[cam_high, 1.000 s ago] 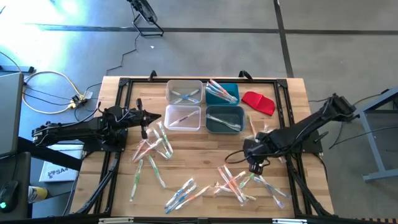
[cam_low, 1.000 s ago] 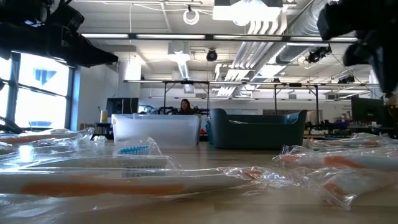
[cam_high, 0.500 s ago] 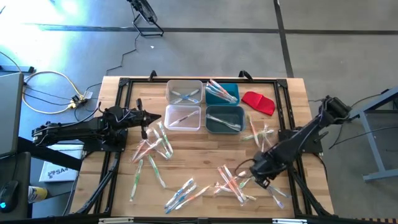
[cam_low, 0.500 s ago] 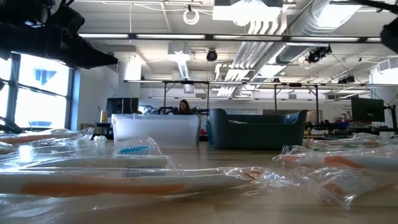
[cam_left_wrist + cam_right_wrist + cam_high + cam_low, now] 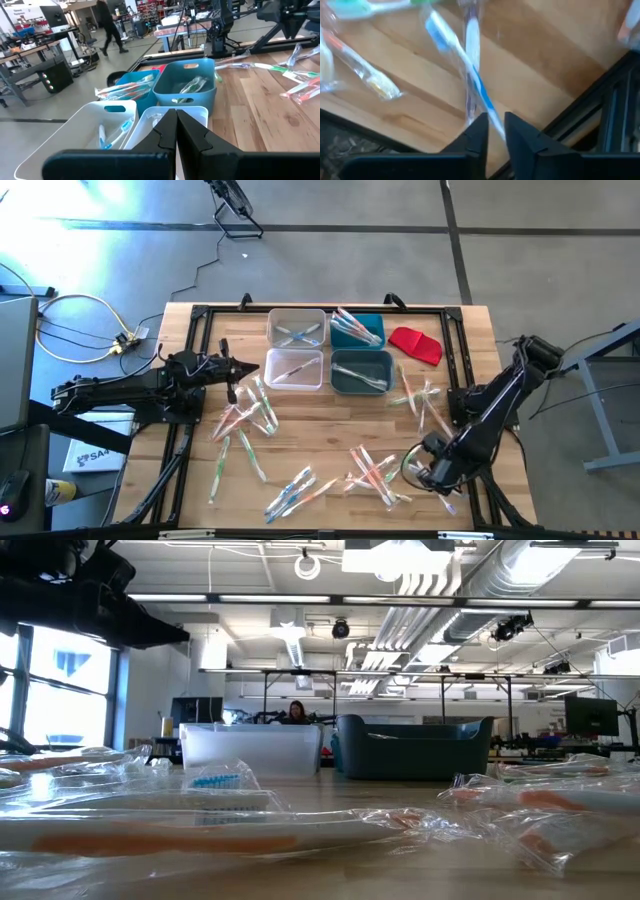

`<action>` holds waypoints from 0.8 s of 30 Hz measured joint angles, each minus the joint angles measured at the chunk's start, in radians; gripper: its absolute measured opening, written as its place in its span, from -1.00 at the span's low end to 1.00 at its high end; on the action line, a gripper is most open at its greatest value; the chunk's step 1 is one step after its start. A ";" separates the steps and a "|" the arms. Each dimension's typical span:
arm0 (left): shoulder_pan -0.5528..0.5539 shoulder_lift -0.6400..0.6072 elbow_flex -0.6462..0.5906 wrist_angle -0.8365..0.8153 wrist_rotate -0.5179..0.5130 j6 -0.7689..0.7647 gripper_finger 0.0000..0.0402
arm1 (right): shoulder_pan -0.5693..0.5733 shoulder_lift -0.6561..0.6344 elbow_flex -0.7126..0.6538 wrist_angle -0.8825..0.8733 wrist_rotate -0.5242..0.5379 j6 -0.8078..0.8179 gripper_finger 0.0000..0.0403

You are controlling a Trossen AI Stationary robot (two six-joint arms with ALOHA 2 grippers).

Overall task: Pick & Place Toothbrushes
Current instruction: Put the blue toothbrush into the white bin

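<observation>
Wrapped toothbrushes lie scattered flat on the wooden table in loose heaps, at the left [image 5: 245, 418], the near middle [image 5: 298, 490], the near right [image 5: 375, 470] and the right [image 5: 420, 395]. My right gripper [image 5: 420, 473] hovers low over the near-right heap. In its wrist view it is open by a narrow gap [image 5: 495, 122]. A blue toothbrush [image 5: 470, 75] in a clear wrapper runs into that gap; whether the fingers touch it I cannot tell. My left gripper [image 5: 255, 367] [image 5: 176, 112] is shut, empty and held above the table beside the near clear bin [image 5: 295, 368].
Two clear bins [image 5: 297, 328] and two teal bins [image 5: 362, 370] stand at the far middle, each with one or more toothbrushes inside. A red cloth-like piece [image 5: 415, 345] lies to their right. A black frame rail [image 5: 615, 100] runs beside my right gripper. Wrapped toothbrushes [image 5: 200, 825] fill the low view's foreground.
My right gripper has swung from the table's middle right toward the near edge and a little to the right, coming down over the near-right heap and leaving the low view. The toothbrushes lie as before.
</observation>
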 joint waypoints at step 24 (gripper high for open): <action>0.000 0.000 0.000 0.003 0.000 -0.002 -1.00 | 0.150 0.201 0.000 0.092 -0.127 0.006 -0.28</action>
